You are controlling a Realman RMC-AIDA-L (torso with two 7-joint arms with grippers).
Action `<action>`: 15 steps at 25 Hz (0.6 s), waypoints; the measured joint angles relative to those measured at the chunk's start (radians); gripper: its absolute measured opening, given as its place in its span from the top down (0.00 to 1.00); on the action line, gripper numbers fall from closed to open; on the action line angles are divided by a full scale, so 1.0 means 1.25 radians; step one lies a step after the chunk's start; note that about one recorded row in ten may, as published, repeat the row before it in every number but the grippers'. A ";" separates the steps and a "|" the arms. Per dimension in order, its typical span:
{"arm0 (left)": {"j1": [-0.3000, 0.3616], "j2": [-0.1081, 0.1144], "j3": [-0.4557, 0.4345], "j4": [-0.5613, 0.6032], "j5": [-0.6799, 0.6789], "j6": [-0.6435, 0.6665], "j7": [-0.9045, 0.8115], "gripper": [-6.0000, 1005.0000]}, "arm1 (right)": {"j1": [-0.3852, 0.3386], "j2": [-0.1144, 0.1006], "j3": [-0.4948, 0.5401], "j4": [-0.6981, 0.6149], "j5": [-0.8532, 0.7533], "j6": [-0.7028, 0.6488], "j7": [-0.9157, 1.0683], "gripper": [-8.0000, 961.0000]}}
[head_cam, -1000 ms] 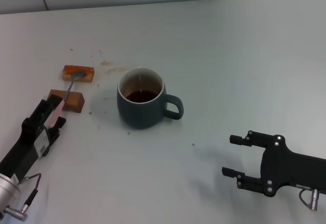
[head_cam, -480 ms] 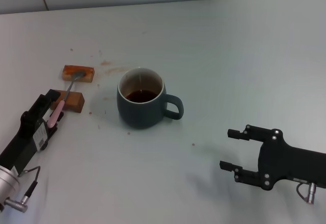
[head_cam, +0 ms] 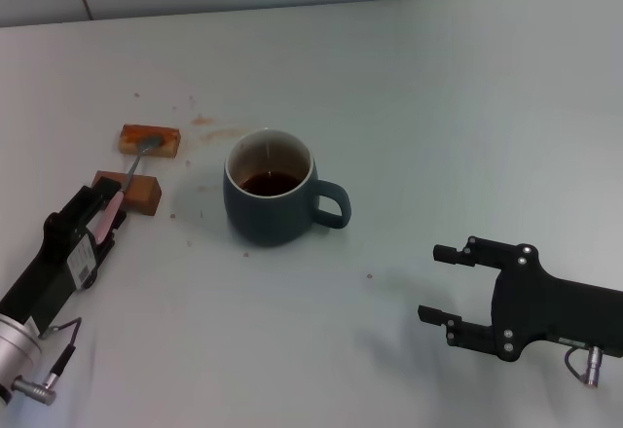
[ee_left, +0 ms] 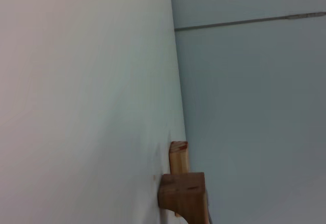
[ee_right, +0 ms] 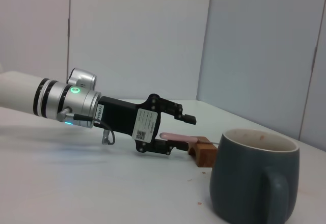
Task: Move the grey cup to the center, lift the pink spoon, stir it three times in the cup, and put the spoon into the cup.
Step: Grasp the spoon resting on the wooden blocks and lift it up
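The grey cup [head_cam: 271, 201] stands mid-table with dark liquid inside and its handle toward my right arm; it also shows in the right wrist view [ee_right: 254, 178]. The pink spoon [head_cam: 109, 204] lies across two brown blocks, its silver bowl on the far block. My left gripper [head_cam: 107, 206] is open, its fingers on either side of the pink handle. The right wrist view shows this left gripper [ee_right: 175, 132] with a gap between its fingers and the handle [ee_right: 178, 137] between them. My right gripper [head_cam: 436, 282] is open and empty, to the right of the cup and nearer the front edge.
The far brown block [head_cam: 150, 139] and the near brown block [head_cam: 136, 193] sit left of the cup; both show in the left wrist view [ee_left: 183, 196]. Brown stains [head_cam: 209, 134] mark the table behind the cup. A tiled wall runs along the table's far edge.
My left gripper has shifted slightly along the pink handle. My right gripper has shifted slightly away from the front edge. Cup and spoon have not moved.
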 joint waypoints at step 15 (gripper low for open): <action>-0.005 -0.002 0.000 -0.002 -0.001 -0.011 -0.010 0.57 | 0.001 0.000 -0.002 0.000 0.000 0.000 0.001 0.30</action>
